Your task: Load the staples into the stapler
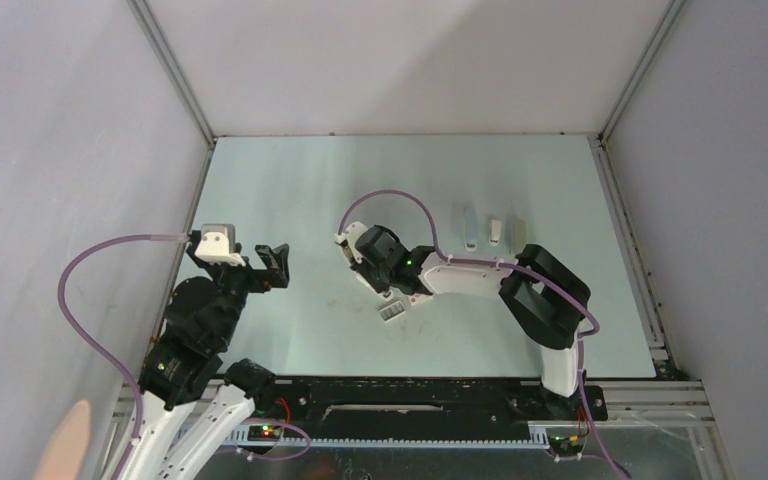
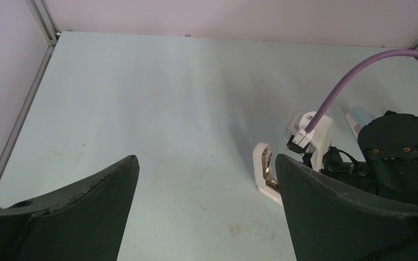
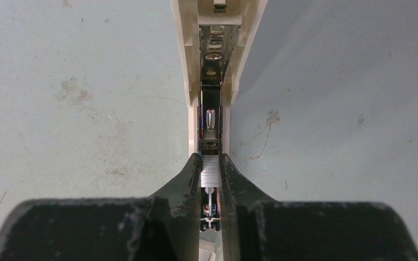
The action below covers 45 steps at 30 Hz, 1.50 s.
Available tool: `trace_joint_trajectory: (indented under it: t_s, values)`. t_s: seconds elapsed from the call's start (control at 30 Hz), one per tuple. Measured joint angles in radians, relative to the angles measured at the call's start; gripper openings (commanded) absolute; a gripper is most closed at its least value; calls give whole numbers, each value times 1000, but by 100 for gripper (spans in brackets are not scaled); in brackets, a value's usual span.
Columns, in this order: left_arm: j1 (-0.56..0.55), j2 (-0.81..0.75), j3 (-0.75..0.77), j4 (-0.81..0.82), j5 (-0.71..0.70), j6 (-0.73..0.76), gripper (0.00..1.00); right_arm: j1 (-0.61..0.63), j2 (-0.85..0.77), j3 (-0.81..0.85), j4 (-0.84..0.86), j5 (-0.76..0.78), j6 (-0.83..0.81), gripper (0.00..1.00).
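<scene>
The right gripper (image 3: 210, 161) pinches the staples (image 3: 210, 172) tight just over the slot of the open stapler (image 3: 180, 65) in the middle of the frame, so next, I think, it should lower them straight in, while the left gripper (image 2: 207, 160) hangs wide and holds nothing.

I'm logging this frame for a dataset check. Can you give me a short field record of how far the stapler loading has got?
right gripper: shut on staples, above the stapler
staples: silvery strip pinched between the fingers, in line with the channel; contact with it cannot be told
stapler: open, with its metal channel exposed
tray: white, lying just on the near side of the right gripper
left gripper: open, empty, off to the left
stage: strip lined up, not seated
</scene>
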Motion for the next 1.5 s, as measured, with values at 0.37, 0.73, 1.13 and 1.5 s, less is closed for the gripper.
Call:
trace_joint_trajectory:
  t_s: [0.37,0.73,1.13,1.5]
  values:
    - [0,0,0,0,0,0,98,0,-29,-35,0,1,6,26]
    - [0,0,0,0,0,0,98,0,-66,-50,-21,6,10,50]
    - [0,0,0,0,0,0,98,-23,-71,-48,18,31,20,52]
    - [0,0,0,0,0,0,98,-42,-28,-46,26,34,26,52]
